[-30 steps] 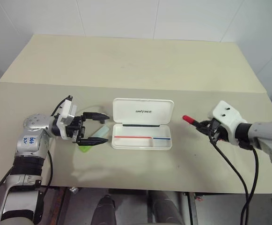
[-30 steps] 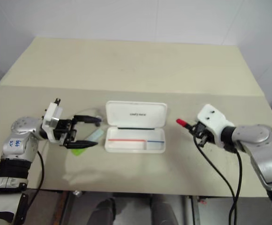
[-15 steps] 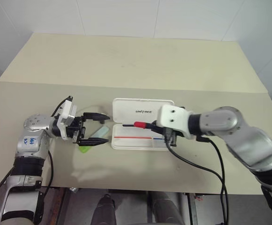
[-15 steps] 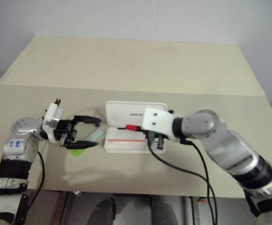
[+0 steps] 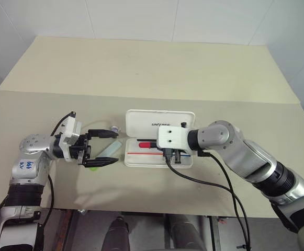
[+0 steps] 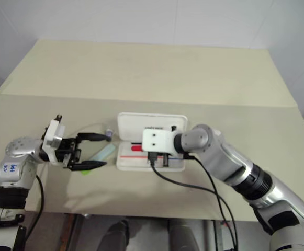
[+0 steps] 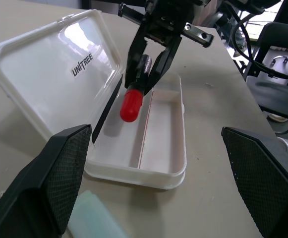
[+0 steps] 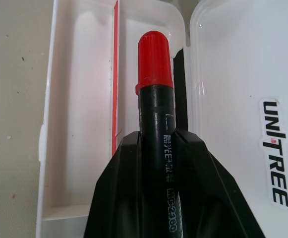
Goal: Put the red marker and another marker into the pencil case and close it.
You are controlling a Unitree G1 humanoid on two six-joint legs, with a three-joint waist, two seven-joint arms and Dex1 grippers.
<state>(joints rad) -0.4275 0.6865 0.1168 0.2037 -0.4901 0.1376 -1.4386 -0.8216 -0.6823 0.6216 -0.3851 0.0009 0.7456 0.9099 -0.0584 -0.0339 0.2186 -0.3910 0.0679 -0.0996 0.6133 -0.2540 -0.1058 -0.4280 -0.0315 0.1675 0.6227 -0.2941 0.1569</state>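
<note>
Change: right gripper point(image 7: 151, 64) has swung from the table's right side to above the open pencil case point(image 5: 184, 161), fingers clamped on the red marker point(image 8: 155, 89).
Left gripper point(image 5: 100, 148): fingers spread, empty, straddling the green highlighter point(image 5: 109, 152) lying left of the case.
Risk: marker held about level; if dropped askew, it may land on the tray rim.
Unclear: gap between cap and tray floor; highlighter partly hidden.
</note>
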